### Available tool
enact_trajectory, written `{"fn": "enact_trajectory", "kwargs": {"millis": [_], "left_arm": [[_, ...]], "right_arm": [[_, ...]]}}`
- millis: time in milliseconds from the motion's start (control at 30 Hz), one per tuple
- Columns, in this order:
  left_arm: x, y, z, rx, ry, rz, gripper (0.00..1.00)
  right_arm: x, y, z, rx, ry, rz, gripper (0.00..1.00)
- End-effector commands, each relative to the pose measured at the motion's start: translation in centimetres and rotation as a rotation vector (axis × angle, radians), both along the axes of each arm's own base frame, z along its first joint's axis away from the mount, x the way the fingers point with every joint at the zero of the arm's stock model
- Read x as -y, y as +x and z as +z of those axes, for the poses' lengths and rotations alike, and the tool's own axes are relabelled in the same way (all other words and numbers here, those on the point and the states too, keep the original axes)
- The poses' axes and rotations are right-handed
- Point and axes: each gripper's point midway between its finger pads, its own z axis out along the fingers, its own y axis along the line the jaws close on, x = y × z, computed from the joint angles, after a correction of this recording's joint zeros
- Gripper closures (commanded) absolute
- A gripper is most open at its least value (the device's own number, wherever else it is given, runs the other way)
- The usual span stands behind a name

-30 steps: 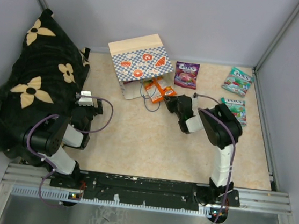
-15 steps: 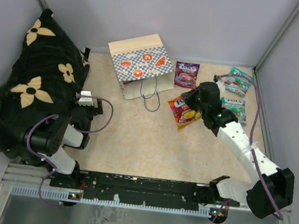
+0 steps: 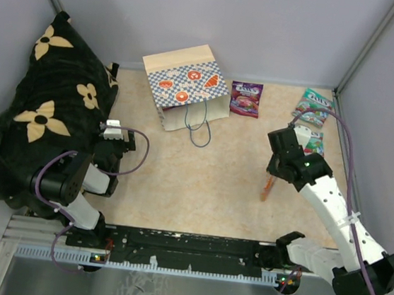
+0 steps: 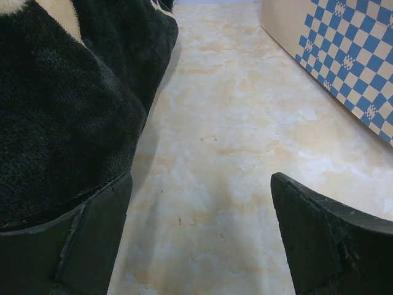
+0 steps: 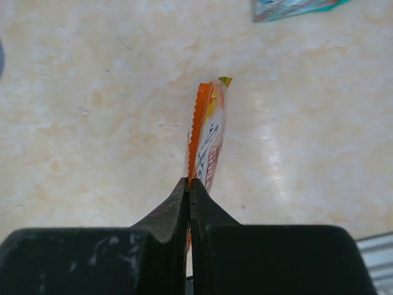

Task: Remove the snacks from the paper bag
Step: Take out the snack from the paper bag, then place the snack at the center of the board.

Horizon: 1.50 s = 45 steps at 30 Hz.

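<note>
Right fingers pinch an orange snack pouch edge-on above the tabletop, nearer and right of the paper bag; it should be lowered flat before release. Left fingers spread, idle.

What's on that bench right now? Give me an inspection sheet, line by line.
Surface: beige marbled tabletop, no spills seen.
Job's things: paper bag lying at the back; purple pouch and teal pouches out on the table; orange pouch held edge-on.
Clutter: black flowered cloth heaped left.
Grippers: left gripper open, empty; right gripper shut on the orange pouch.
Cables: purple cables along both arms.
Surroundings: grey walls, metal frame, toothed rail along the front.
</note>
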Motion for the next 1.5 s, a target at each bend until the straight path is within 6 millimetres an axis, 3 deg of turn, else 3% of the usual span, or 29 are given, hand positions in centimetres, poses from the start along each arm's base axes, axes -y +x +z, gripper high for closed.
{"fn": "enact_trajectory", "kwargs": {"millis": [0, 100, 233, 467, 700, 900, 967, 1033, 1100, 1133, 1200, 1300, 1367, 1467], "left_arm": [[0.1, 0.4, 0.6, 0.027, -0.015, -0.005, 0.00], [0.1, 0.4, 0.6, 0.027, -0.015, -0.005, 0.00], [0.1, 0.4, 0.6, 0.027, -0.015, -0.006, 0.00], [0.1, 0.4, 0.6, 0.026, -0.014, -0.005, 0.00], [0.1, 0.4, 0.6, 0.028, -0.014, -0.005, 0.00], [0.1, 0.4, 0.6, 0.027, -0.014, -0.005, 0.00], [0.1, 0.4, 0.6, 0.026, -0.015, -0.005, 0.00], [0.1, 0.4, 0.6, 0.027, -0.016, -0.006, 0.00], [0.1, 0.4, 0.6, 0.027, -0.015, -0.005, 0.00], [0.1, 0.4, 0.6, 0.027, -0.016, -0.005, 0.00], [0.1, 0.4, 0.6, 0.028, -0.015, -0.007, 0.00], [0.1, 0.4, 0.6, 0.027, -0.015, -0.005, 0.00], [0.1, 0.4, 0.6, 0.027, -0.014, -0.005, 0.00], [0.1, 0.4, 0.7, 0.028, -0.015, -0.005, 0.00]], "right_arm": [[5.7, -1.6, 4.2, 0.047, -0.256, -0.097, 1.00], [6.9, -2.0, 4.4, 0.015, -0.329, -0.125, 1.00], [5.5, -1.0, 1.3, -0.078, -0.356, -0.080, 1.00], [-2.0, 3.6, -4.9, -0.066, -0.183, 0.035, 1.00], [-11.1, 6.9, -7.4, -0.029, -0.083, 0.130, 1.00], [-17.1, 9.1, -9.8, -0.001, 0.047, 0.119, 0.99], [-19.2, 9.6, -10.0, 0.007, 0.104, 0.134, 0.92], [-21.8, 10.2, -9.3, 0.023, 0.187, 0.186, 0.75], [-23.7, 10.6, -7.9, 0.055, 0.231, 0.297, 0.39], [-23.9, 10.8, -6.8, 0.088, 0.219, 0.350, 0.24], [-23.6, 11.2, -4.5, 0.174, 0.143, 0.482, 0.05], [-21.0, 11.2, -1.3, 0.260, -0.031, 0.691, 0.01], [-18.7, 10.9, -0.6, 0.266, -0.129, 0.821, 0.01], [-14.9, 10.4, -1.3, 0.187, -0.194, 0.943, 0.01]]}}
